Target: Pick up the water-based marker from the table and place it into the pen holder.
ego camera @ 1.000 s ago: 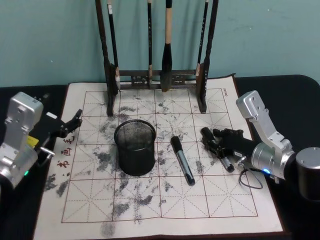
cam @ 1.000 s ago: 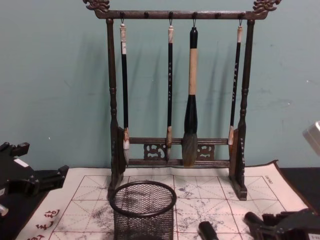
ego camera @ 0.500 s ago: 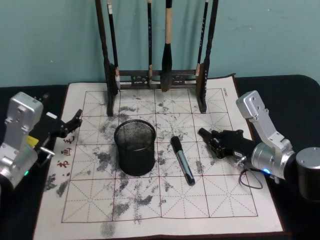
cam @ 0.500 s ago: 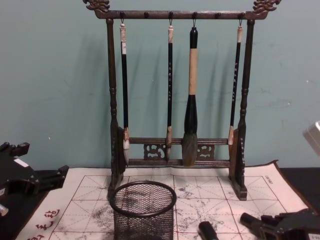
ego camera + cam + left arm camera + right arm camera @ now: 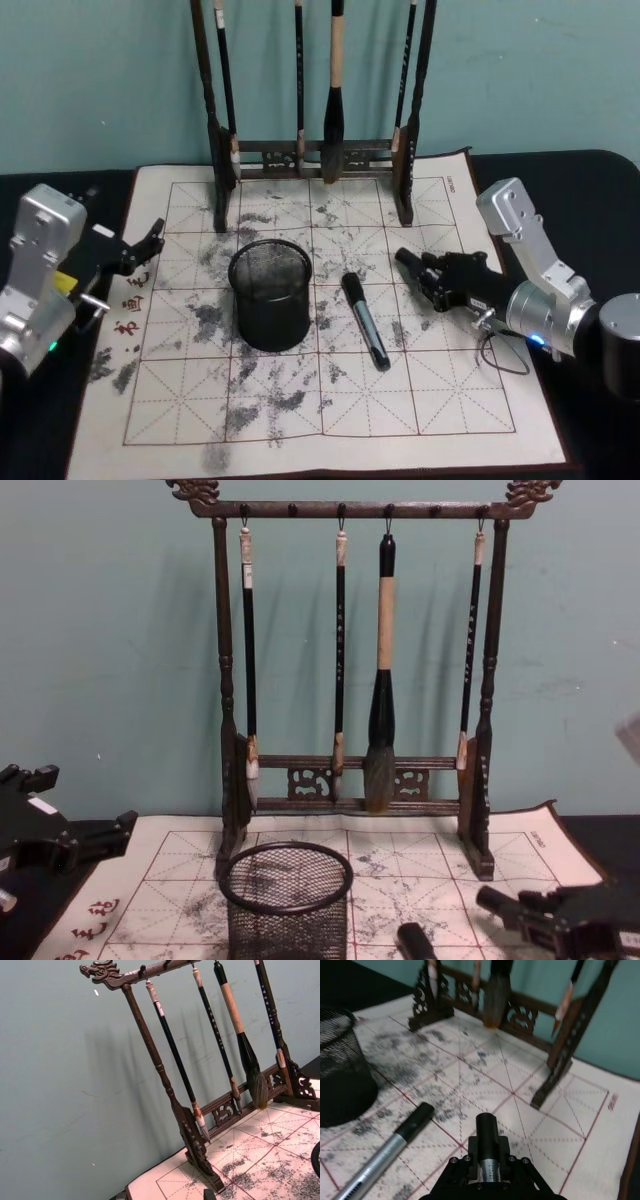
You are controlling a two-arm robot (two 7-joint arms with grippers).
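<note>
Head view: the right gripper (image 5: 432,281), well to the right of the pen holder (image 5: 270,322), is clenched on the water-based marker (image 5: 408,261). It holds the marker off the gridded mat (image 5: 330,400), roughly level, black cap aimed toward the holder. A second marker (image 5: 365,320) lies flat on the mat just right of the holder, between it and the gripper. The left gripper (image 5: 148,243) hangs on the holder's far left with its fingers spread and nothing in them. The brush rack (image 5: 310,155) stands behind the holder, and the black counter (image 5: 590,200) shows past the mat's edge.

The likely trouble is the angle. A marker carried level could strike the holder's rim and tip the light mesh cup. A low approach could also sweep the second marker aside.

A second earlier the right gripper sat lower, with the barrel's end showing beneath it. Since then it has risen and edged toward the holder. The holder and second marker are unmoved.
</note>
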